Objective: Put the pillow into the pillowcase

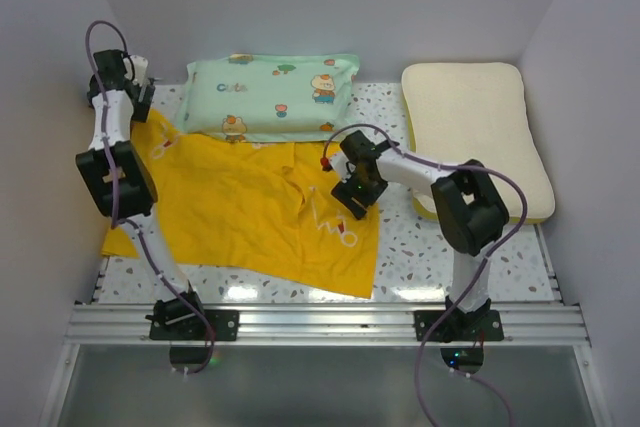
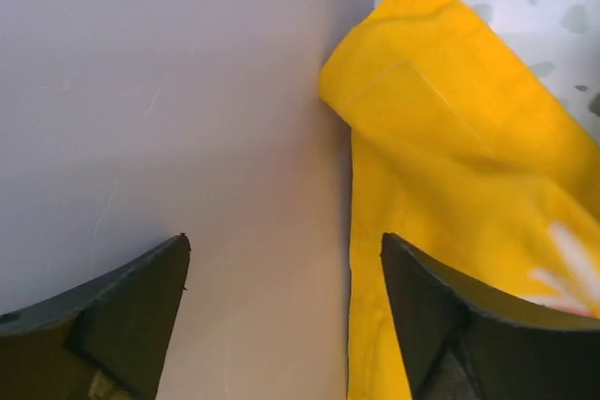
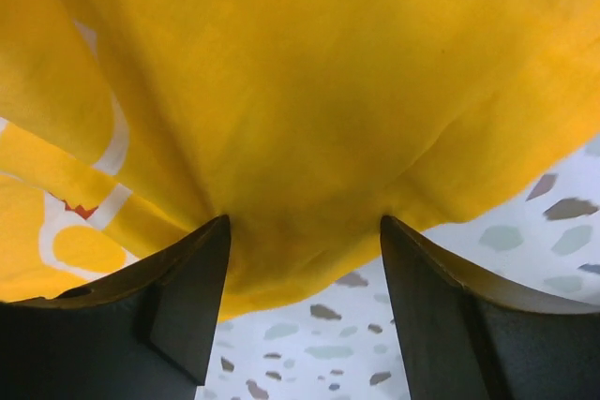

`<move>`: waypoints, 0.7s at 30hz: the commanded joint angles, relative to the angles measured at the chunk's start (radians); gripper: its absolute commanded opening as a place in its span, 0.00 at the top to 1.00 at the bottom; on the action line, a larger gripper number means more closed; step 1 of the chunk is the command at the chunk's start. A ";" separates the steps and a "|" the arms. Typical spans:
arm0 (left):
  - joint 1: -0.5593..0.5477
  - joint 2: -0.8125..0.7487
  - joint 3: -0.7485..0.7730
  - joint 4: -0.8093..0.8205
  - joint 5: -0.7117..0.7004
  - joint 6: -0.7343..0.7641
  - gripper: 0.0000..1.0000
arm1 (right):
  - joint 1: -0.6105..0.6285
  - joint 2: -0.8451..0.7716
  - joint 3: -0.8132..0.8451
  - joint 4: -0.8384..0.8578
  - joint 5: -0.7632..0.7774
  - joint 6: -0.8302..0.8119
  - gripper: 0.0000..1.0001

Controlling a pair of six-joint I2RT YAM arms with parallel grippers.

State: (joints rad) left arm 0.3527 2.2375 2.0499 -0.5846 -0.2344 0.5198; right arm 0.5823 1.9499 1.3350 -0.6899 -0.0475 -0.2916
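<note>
Pillowcase (image 1: 240, 217) opening indiscernible; left gripper (image 2: 283, 241) wide; right gripper (image 3: 305, 222) wide astride its fabric.

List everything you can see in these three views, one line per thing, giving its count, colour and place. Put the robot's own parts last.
pillowcase: one, bright yellow, spread rumpled over the left and middle of the table
pillow: one, cream-white with a yellow edge, far right of the table
printed pillow: one, mint green with cartoon figures, along the back wall
table: one, white speckled
rail: one, silver metal, along the near edge
cables: two, purple, one looping along each arm
arms: two, white and black, bolted to the rail
left gripper: one, dark, open, by the left wall at the pillowcase's corner
right gripper: one, dark, open, at the pillowcase's right edge
</note>
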 commanded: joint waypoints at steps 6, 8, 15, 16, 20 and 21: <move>-0.139 -0.513 -0.387 -0.087 0.469 -0.017 0.00 | 0.014 -0.138 0.018 -0.171 -0.207 0.028 0.26; -0.263 -0.646 -0.544 -0.072 0.506 -0.062 0.00 | 0.013 -0.154 0.045 -0.133 -0.236 0.078 0.30; -0.469 -0.764 -0.916 0.062 0.414 -0.267 0.09 | 0.016 -0.060 0.107 -0.045 -0.215 0.163 0.44; -0.463 -0.731 -0.928 0.040 0.387 -0.265 0.11 | 0.016 -0.048 0.110 -0.040 -0.197 0.164 0.44; -0.354 -0.722 -0.971 0.040 0.310 -0.177 0.19 | 0.014 0.013 0.125 0.015 -0.135 0.184 0.45; -0.321 -0.719 -0.981 0.045 0.282 -0.146 0.20 | 0.016 0.033 0.134 0.021 -0.129 0.190 0.45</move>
State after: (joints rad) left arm -0.0444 1.5421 1.0813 -0.5667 0.1471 0.3340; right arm 0.5953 1.9400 1.4300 -0.7185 -0.2211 -0.1448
